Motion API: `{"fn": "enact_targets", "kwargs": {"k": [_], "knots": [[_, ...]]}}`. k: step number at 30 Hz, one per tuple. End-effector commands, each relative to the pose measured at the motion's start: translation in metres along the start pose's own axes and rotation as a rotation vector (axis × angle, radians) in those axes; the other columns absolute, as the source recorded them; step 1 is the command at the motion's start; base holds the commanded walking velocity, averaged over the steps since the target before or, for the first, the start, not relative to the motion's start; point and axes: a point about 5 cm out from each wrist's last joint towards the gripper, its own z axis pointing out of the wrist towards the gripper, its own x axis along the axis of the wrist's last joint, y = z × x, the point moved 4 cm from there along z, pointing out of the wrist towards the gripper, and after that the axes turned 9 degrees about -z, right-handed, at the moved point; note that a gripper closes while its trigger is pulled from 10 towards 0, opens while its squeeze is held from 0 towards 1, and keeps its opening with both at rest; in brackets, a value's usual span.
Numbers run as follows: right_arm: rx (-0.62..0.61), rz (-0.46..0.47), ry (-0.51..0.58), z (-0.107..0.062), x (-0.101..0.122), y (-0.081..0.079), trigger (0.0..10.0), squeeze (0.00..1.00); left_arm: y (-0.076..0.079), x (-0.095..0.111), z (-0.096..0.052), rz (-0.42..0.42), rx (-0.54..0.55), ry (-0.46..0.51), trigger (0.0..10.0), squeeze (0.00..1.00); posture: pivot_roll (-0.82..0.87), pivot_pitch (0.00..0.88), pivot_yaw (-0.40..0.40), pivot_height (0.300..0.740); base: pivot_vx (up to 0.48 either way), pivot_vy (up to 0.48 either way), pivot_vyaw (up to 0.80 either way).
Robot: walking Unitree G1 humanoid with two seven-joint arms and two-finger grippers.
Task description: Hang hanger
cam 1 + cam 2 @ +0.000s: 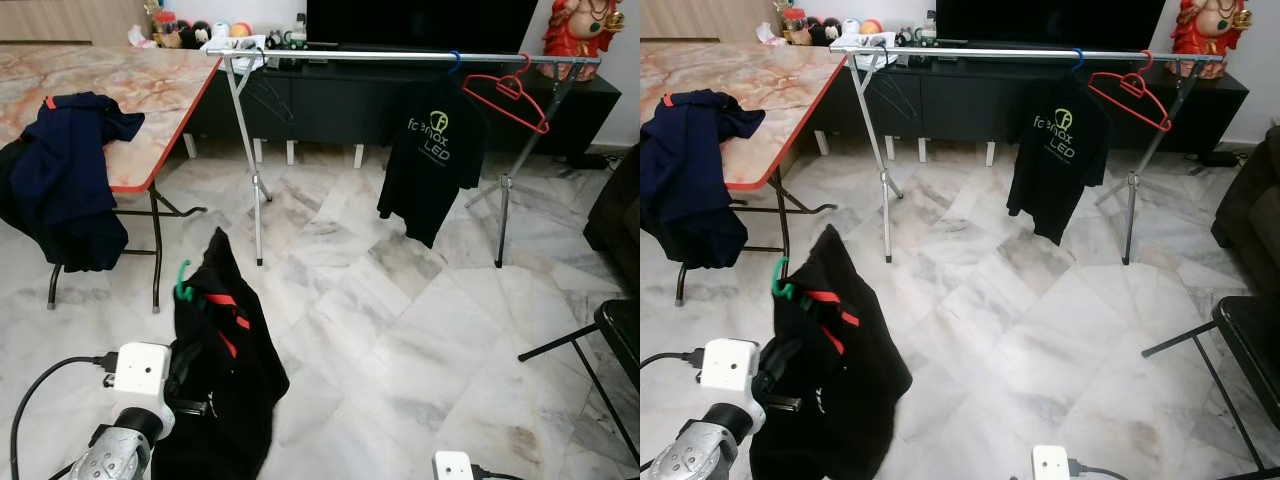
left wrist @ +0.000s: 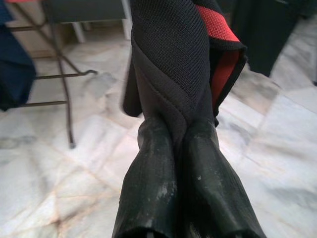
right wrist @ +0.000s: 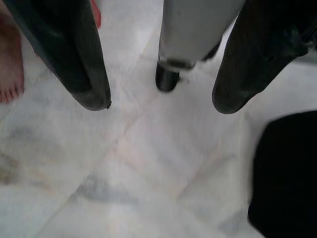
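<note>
2 fingers of my left gripper (image 2: 185, 134) pinch the soft, floppy black jacket (image 1: 222, 380) on its green hanger (image 1: 182, 285), held low, well away from the rail (image 1: 400, 56); I'd grab near the stiff hook, while my right gripper (image 3: 158, 106) hangs spread.

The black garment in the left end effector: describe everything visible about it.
The black garment is a dark knit top with red trim, draped on a green hanger whose hook sticks out near its peak. It hangs limp, bunched into a tall pointed shape above the marble floor, short of the rack. The left end effector is shut on a fold of its fabric; the red-edged hem shows just past the fingers.
</note>
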Motion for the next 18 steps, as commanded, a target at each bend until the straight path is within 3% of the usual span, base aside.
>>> {"fn": "enact_targets", "kwargs": {"k": [1,6,9,12,13,14,15,16,18], "knots": [[-0.010,0.016,0.043,-0.001,0.003,0.002,10.0,0.00,0.007,0.002,0.004,0.024,-0.048,-0.011,10.0,0.00,0.01,0.107,-0.007,0.740,0.000,0.000,0.00],[0.079,-0.016,0.200,-0.003,0.025,-0.005,10.0,0.00,0.024,0.005,0.016,0.052,-0.172,-0.040,10.0,0.00,0.00,0.117,-0.009,0.740,0.000,0.000,0.00],[0.130,-0.174,0.249,-0.004,0.034,-0.012,10.0,0.00,0.037,0.009,0.022,0.067,-0.244,-0.045,10.0,0.00,0.00,0.122,-0.008,0.740,0.000,0.000,0.00],[0.154,-0.236,0.313,-0.007,0.043,-0.016,10.0,0.00,0.054,0.019,0.029,0.077,-0.329,-0.030,10.0,0.00,0.00,0.127,-0.006,0.740,0.000,0.000,0.00],[0.175,-0.212,0.491,-0.011,0.093,-0.004,10.0,0.00,0.059,0.020,0.030,0.081,-0.350,-0.029,10.0,0.00,0.00,0.129,-0.006,0.740,0.000,0.000,0.00],[0.188,-0.258,0.793,-0.035,0.168,0.012,10.0,0.00,0.068,0.025,0.032,0.089,-0.396,-0.022,10.0,0.00,-0.01,0.131,-0.002,0.740,0.000,0.000,0.00],[0.188,-0.258,0.793,-0.035,0.168,0.012,10.0,0.00,0.068,0.025,0.032,0.089,-0.396,-0.022,10.0,0.00,-0.01,0.131,-0.002,0.740,0.000,0.000,0.00],[0.193,-0.279,0.886,-0.047,0.188,0.015,10.0,0.00,0.075,0.027,0.033,0.087,-0.429,-0.020,10.0,0.00,-0.01,0.132,-0.001,0.740,0.000,0.000,0.00],[0.191,-0.292,0.912,-0.051,0.191,0.015,10.0,0.00,0.083,0.030,0.033,0.086,-0.473,-0.021,10.0,0.00,-0.02,0.134,0.003,0.740,0.000,0.000,0.00]]}}
